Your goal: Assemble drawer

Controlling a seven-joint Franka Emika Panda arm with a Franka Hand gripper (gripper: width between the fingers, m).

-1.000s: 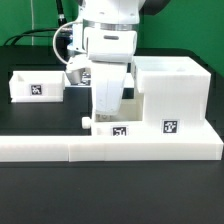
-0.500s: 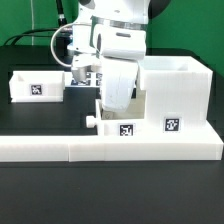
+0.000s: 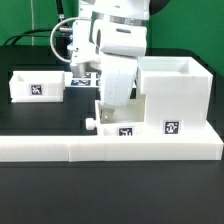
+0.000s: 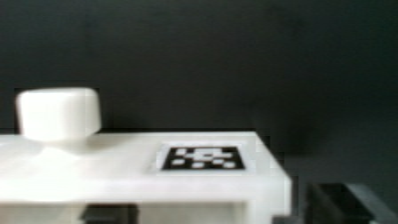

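Note:
The drawer's tall white case [image 3: 170, 92] stands at the exterior view's right with a tag on its front. One small white tray [image 3: 112, 127] with a knob [image 3: 90, 122] and a tag lies just left of the case, behind the border wall. My gripper [image 3: 104, 113] leans over this tray with its fingers down at it. In the wrist view the tray [image 4: 160, 170] with its knob [image 4: 57, 112] and tag fills the near part. My dark fingers [image 4: 347, 202] stand wide apart there, one over the tray's white body, the other just off its edge. The second tray [image 3: 35, 87] sits far left.
The long low white border wall [image 3: 110, 149] runs across the black table. The arm's body and cables hang over the middle, behind the tray. The wall, the case and the tray stand close together.
The arm has leaned and shifted toward the exterior view's right. The tray under it has slid a little toward the case. The case has shifted slightly right and the far tray has not moved.

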